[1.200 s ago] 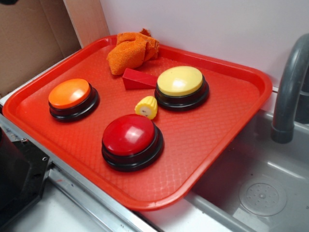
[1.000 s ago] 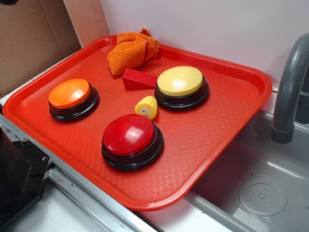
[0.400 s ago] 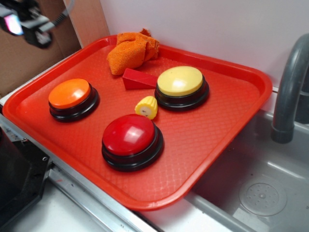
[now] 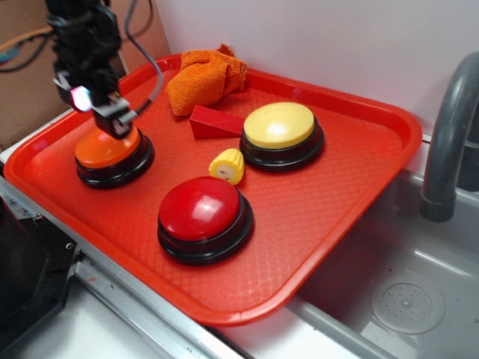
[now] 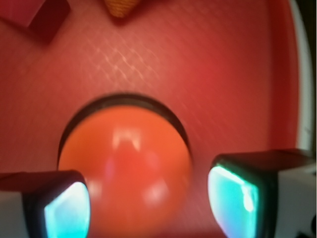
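Orange is the colour under our gripper [image 4: 112,123]: we hang over the orange button [image 4: 105,153], which sits on its black base at the left side of the red tray [image 4: 337,187]. Seen from the exterior camera, our fingertips overlap the far part of the dome's top. We cannot tell whether they touch it or stop just above it.

From the wrist camera our gripper [image 5: 148,203] is spread wide. One finger shows at the lower left and the other at the lower right, each with a glowing teal pad [image 5: 67,210]. The orange button [image 5: 124,163] fills the gap between them. Nothing is clamped, and the dome looks blurred here.

On the tray around us, the red button [image 4: 200,209] stands nearer the front edge, to the right of the orange one and apart from it. The yellow button [image 4: 279,126] sits farther back and to the right. Between those two lies a small yellow corn piece [image 4: 227,165], close to both but touching neither. A red wedge [image 4: 213,122] lies just left of the yellow button, and a crumpled orange cloth [image 4: 203,78] is bunched against the far rim, just behind the wedge.

At the top of the wrist view we catch the tip of the orange cloth [image 5: 121,7] and a corner of the wedge [image 5: 34,20] on the patterned tray [image 5: 223,74].

Right of the tray, a grey faucet [image 4: 449,142] rises over a grey sink [image 4: 404,284].
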`<state>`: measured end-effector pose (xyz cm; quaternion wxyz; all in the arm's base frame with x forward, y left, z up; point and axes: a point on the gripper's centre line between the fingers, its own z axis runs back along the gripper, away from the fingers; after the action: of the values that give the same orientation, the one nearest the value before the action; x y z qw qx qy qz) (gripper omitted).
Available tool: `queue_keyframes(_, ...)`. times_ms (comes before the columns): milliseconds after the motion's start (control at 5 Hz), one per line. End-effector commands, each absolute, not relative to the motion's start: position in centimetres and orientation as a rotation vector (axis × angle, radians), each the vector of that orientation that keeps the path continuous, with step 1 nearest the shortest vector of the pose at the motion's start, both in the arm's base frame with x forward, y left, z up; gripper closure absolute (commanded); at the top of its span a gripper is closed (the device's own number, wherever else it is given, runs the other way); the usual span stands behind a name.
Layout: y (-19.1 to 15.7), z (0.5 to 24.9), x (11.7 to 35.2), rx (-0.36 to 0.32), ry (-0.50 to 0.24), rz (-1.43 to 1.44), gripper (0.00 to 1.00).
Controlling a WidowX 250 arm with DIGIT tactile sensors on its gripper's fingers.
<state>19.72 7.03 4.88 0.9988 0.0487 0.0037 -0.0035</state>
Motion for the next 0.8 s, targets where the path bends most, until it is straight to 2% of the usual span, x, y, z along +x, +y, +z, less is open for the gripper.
queue_keyframes(0, 6.1, 4.3, 20.2, 0.074, -0.083, -0.006, 0.00)
queue_keyframes(400, 7.1, 13.2, 18.8, 0.085, -0.127, 0.002, 0.00)
queue_keyframes(600, 6.9, 14.4, 18.0, 0.090, -0.121, 0.032, 0.00)
